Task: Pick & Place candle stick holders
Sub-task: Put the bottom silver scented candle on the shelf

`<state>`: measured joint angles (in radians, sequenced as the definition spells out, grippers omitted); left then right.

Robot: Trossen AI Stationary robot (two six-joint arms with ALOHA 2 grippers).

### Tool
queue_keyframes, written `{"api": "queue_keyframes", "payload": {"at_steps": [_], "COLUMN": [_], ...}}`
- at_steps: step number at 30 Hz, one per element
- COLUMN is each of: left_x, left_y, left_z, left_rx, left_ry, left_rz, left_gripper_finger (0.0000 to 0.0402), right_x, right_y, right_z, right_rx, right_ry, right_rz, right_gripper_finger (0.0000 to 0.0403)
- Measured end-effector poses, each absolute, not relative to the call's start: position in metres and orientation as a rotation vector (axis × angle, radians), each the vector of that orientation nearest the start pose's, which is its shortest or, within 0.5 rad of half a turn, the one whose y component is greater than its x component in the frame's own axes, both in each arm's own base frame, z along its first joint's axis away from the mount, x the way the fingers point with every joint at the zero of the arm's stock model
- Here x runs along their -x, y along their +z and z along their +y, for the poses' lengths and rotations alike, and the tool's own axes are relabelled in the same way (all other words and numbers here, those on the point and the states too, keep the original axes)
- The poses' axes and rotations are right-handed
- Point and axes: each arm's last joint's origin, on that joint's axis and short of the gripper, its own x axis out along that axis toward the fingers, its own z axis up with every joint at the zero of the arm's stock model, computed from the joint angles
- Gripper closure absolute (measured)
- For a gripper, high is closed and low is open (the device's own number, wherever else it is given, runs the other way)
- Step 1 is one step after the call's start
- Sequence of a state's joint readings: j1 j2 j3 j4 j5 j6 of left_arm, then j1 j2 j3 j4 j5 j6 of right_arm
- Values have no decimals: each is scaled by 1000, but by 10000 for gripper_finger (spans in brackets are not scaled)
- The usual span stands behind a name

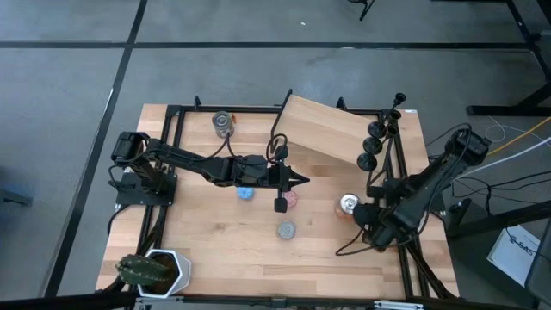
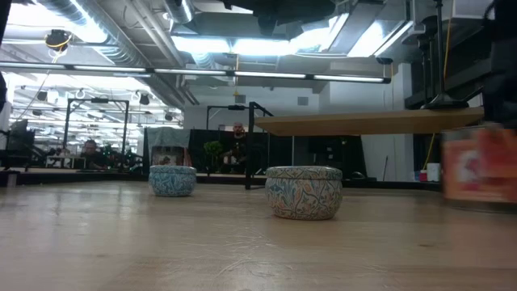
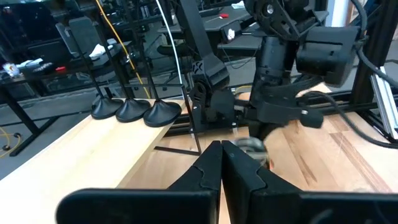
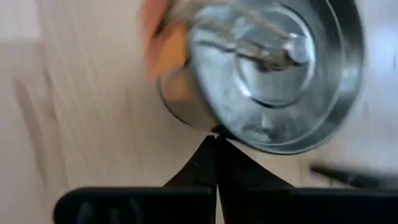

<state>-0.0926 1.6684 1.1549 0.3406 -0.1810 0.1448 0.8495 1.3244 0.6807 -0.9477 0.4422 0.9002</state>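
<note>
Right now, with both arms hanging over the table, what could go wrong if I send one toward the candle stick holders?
1. The right pincer, shut, sits right beside the metal can; swinging out could knock it over.
2. The three candle stick holders stand packed in a row at the edge of the raised board; gripping one may tip its neighbours.
3. The left pincer, also shut, points toward the right arm; reaching across risks a collision.

High view: straight down over whole table. Low view: tabletop level, facing room. Left wrist: toward candle stick holders. Right wrist: close above can; can shared with high view
</note>
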Motion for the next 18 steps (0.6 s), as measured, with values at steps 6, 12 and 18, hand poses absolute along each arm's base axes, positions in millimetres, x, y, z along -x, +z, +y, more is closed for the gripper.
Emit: {"api": "queue_keyframes", "payload": {"at_steps": [6,12,18], "left_x": [-382,-382,-382], "left_y": [282,282,282], "left_z": [-30,-33,-35], "left_rx": [-167,-167,-168], "left_ry": [76,68,63], "left_rz": [177,177,176], "left_gripper_finger": [400,394,399], "right_x": [-156,-180,-207], "right_y": [166,170,177], "right_z": [129,121,111], "right_rx": [377,522,567], "right_ry": [-238,-238,-209], "right_rz": [1038,930,831], "right_gripper_finger": [400,400,400]}}
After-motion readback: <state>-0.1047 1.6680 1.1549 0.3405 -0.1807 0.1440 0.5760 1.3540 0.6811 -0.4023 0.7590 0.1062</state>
